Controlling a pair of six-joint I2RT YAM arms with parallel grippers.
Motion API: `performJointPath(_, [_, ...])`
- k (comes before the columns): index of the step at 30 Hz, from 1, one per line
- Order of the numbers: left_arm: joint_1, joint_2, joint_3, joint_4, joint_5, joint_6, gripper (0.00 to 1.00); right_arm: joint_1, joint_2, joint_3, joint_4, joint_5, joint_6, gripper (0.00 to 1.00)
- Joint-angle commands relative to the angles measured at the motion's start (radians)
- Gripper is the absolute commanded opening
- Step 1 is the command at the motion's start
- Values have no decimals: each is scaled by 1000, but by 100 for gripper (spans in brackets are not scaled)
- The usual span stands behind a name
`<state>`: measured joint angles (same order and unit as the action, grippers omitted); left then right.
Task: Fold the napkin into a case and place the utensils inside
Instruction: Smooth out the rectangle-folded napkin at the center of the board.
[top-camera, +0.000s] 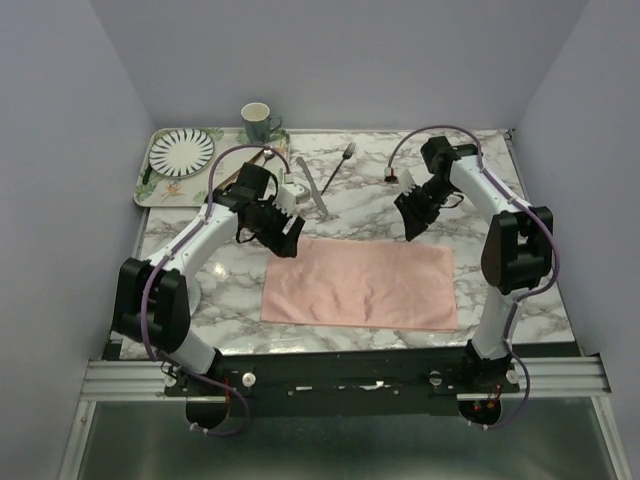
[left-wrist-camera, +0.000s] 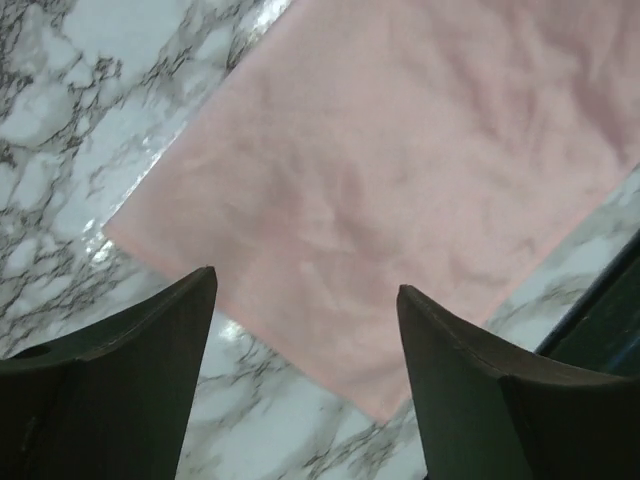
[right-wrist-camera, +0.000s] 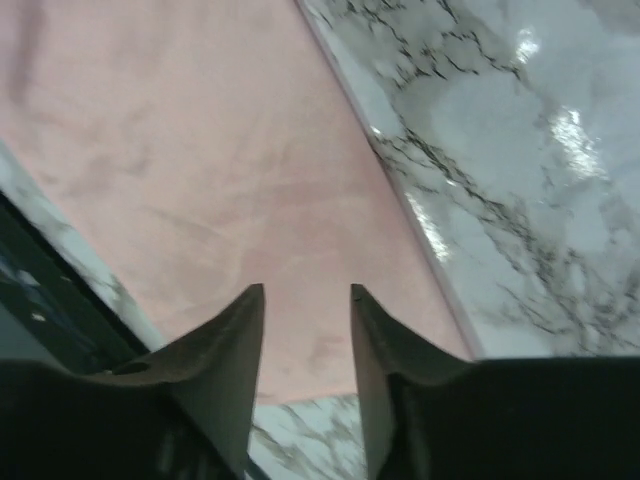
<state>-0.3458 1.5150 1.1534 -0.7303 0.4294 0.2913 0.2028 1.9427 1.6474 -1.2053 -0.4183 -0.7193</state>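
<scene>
Marble table (top-camera: 350, 200); napkin (top-camera: 360, 282) flat just below me. Left gripper (left-wrist-camera: 305, 282) wide open, right gripper (right-wrist-camera: 307, 288) half open, both empty. They're both moving quickly and still opening.

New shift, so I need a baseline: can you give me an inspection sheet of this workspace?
Surface: marble table, glossy.
Job's things: napkin flat, rectangular; fork and knife beyond it.
Clutter: tray holding striped plate; mug at its far corner.
Grippers: left gripper and right gripper open, empty, above the napkin.
Cables: purple cables along both arms.
Surroundings: plain walls.
</scene>
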Motion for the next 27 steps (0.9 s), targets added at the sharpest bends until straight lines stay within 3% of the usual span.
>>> performJointPath(1, [2, 62, 62, 104, 353, -234, 99, 3, -24, 34, -1, -409, 208, 59])
performJointPath(2, [1, 63, 43, 177, 380, -277, 99, 3, -57, 17, 31, -492, 246, 85])
performJointPath(5, [-4, 42, 34, 277, 396, -388, 99, 3, -190, -82, 234, -551, 414, 100])
performJointPath(9, [-7, -62, 28, 363, 270, -403, 99, 3, -396, -282, 724, -409, 619, 100])
performJointPath(13, [-1, -69, 40, 416, 243, -327, 99, 3, -354, -296, 906, -93, 791, 100])
performJointPath(14, [-1, -46, 78, 405, 236, -325, 99, -8, -314, -182, 859, -111, 735, 100])
performJointPath(16, [5, 47, 121, 391, 209, -395, 99, -40, -199, -95, 681, -328, 681, 100])
performJointPath(17, [17, 85, 167, 305, 359, -386, 99, -60, -182, -100, 675, -476, 714, 100])
performJointPath(19, [13, 117, 137, 321, 408, -492, 99, -56, -188, -153, 693, -516, 821, 100])
performJointPath(23, [-71, 18, -137, 714, 272, -665, 99, -52, -231, -381, 877, -597, 994, 100])
performJointPath(27, [-88, 97, -194, 909, 284, -898, 99, -42, -197, -498, 996, -639, 1083, 100])
